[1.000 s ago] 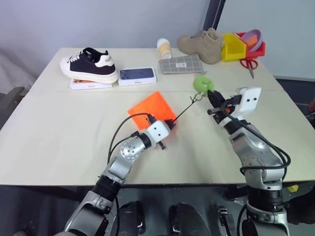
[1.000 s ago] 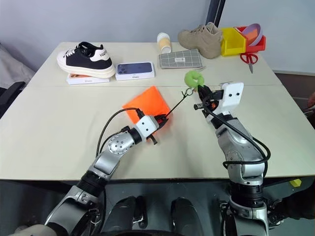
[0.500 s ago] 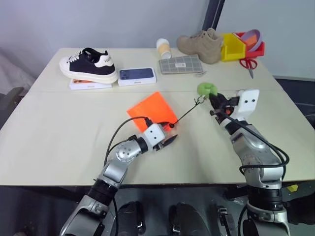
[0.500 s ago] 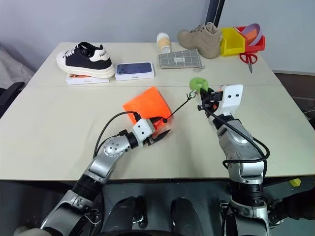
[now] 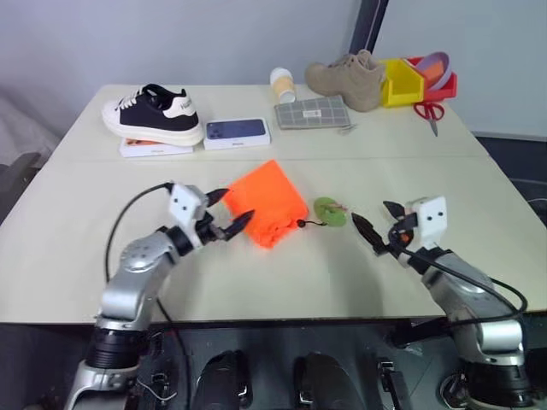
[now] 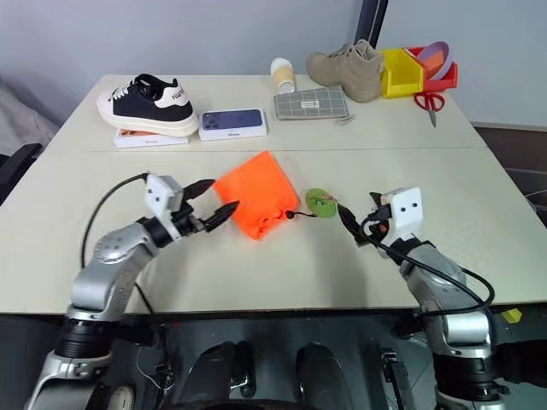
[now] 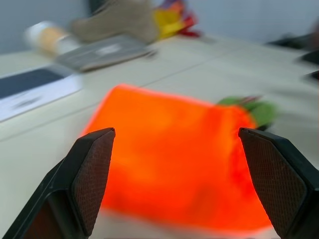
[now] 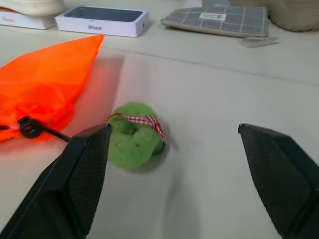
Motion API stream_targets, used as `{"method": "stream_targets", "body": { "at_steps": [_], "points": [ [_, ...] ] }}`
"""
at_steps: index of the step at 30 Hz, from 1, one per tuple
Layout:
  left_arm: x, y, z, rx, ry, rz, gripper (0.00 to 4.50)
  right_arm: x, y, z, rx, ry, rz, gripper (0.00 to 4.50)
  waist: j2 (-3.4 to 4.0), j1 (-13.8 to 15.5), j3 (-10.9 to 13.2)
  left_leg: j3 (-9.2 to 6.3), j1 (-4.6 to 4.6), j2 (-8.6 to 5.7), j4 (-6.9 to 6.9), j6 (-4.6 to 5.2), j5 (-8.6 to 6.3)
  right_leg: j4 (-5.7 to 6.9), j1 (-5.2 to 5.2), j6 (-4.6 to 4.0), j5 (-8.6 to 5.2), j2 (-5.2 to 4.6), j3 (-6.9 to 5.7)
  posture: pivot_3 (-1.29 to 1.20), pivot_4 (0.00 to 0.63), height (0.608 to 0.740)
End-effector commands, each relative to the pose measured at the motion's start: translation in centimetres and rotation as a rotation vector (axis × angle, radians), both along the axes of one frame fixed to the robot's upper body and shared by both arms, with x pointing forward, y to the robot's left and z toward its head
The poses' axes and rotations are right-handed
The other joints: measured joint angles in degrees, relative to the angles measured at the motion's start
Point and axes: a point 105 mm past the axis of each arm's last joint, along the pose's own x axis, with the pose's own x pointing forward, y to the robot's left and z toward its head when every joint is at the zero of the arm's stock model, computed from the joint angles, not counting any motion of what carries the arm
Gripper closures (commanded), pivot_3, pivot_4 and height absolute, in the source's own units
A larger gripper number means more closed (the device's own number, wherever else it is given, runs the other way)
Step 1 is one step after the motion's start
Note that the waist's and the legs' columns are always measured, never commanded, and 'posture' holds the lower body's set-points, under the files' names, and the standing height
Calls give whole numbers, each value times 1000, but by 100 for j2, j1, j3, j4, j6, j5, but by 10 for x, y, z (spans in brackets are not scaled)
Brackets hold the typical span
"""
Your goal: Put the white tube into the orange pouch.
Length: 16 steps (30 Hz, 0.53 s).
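Orange pouch lies mid-table — open table on both sides.

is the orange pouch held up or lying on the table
Lying on the table. The orange pouch rests flat, its green ring beside it; the left gripper and right gripper are open, holding nothing.

Orange pouch — neon, crumpled, lying flat mid-table; black cord runs to green ring just beside it. White tube not visible.

shoes: 2 | pouch: 1 | phone boxes: 2 | scissors: 1 | cup: 1
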Motion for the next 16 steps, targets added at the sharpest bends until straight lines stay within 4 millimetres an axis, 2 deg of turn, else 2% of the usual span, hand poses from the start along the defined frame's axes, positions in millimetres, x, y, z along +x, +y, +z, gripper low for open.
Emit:
{"method": "stream_targets", "body": {
  "at_steps": [1,3,5,16],
  "points": [
    [-3,33,-6,48,9,92,262,-10,-1,12,-8,-47,54,308,0,0,0,0,-1,0,-2,0,0,-3,0,-6,-3,-1,0,0,150,740],
    [-5,50,-13,76,25,143,262,-12,-1,9,0,-34,68,308,0,-4,0,0,-1,1,-7,0,-1,-9,-1,-14,-7,-2,1,0,150,740],
    [-6,56,-15,80,32,164,262,-13,0,6,4,-24,82,308,0,0,0,0,-2,1,-10,-9,-6,-11,-4,-18,-8,-3,1,0,150,740],
    [-10,59,-23,81,53,191,262,-14,3,-5,-15,8,148,308,0,7,0,0,-1,0,-14,-11,-15,-29,-13,-32,-4,-12,1,0,150,740]
  ]
}}
